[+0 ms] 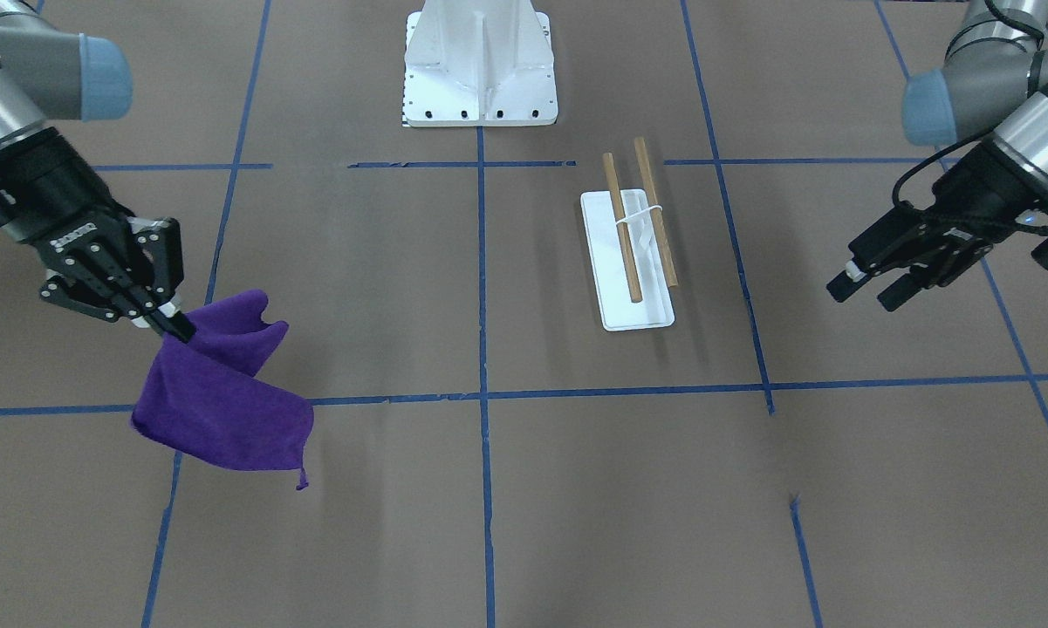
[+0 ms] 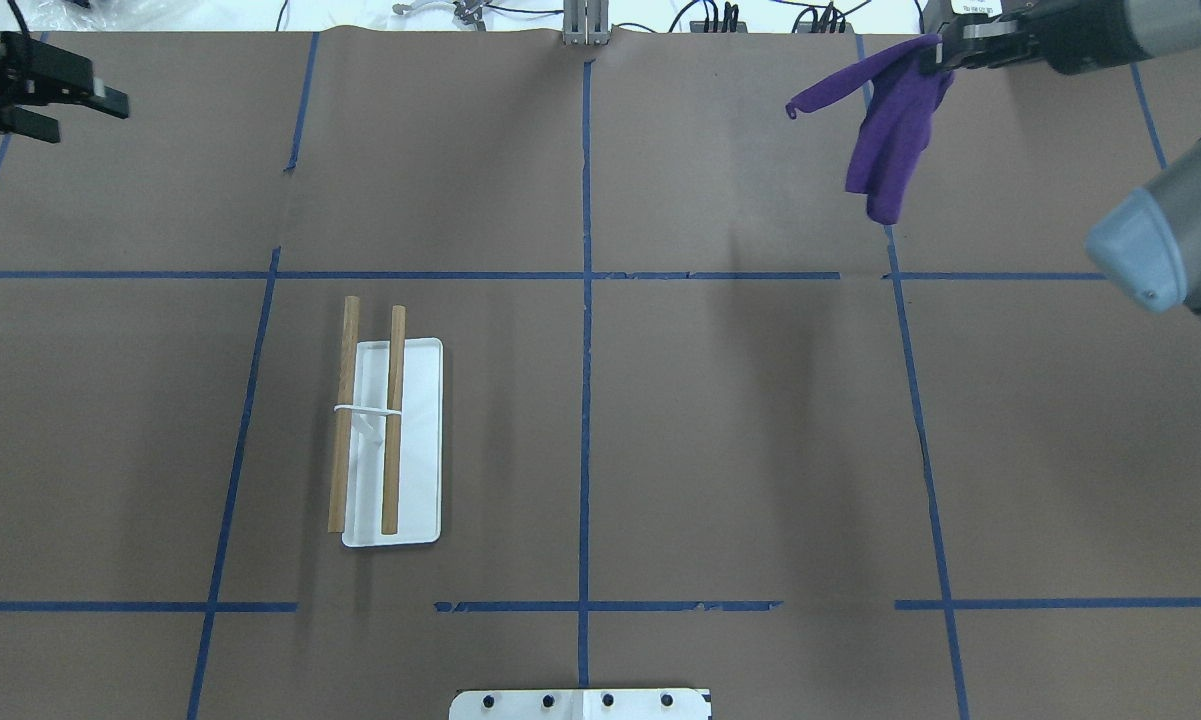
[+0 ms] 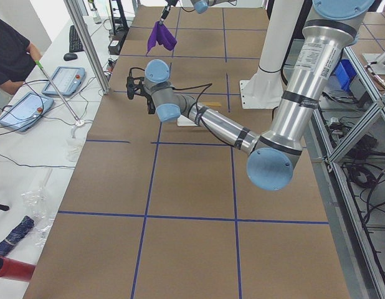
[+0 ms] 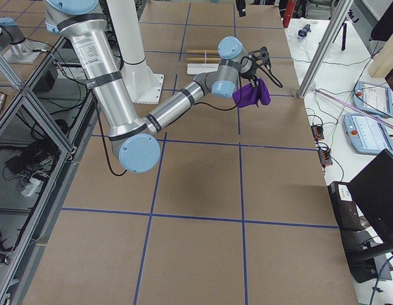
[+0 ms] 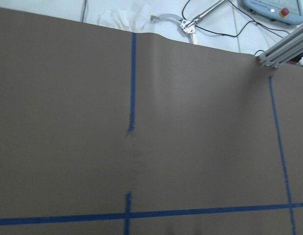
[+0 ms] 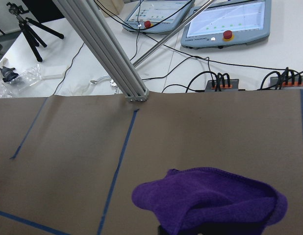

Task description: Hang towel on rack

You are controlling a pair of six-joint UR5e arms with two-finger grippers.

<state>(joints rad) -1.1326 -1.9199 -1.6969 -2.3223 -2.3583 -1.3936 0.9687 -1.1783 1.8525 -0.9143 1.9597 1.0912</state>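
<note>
The purple towel (image 1: pixel 227 410) hangs in the air from my right gripper (image 1: pixel 174 327), which is shut on its upper edge; its loop tag (image 1: pixel 301 480) dangles at a lower corner. Overhead, the towel (image 2: pixel 895 130) and right gripper (image 2: pixel 935 55) are at the table's far right corner. The towel fills the bottom of the right wrist view (image 6: pixel 210 198). The rack (image 1: pixel 637 222), two wooden dowels over a white base plate (image 1: pixel 637 318), stands left of centre (image 2: pixel 370 420), far from the towel. My left gripper (image 1: pixel 864 295) is open and empty at the far left (image 2: pixel 90 115).
The large white bolted pedestal (image 1: pixel 480 78) stands at the robot's base (image 2: pixel 580 705). Brown paper with blue tape lines covers the table. Operator panels, cables and an aluminium post (image 6: pixel 107 54) lie beyond the far edge.
</note>
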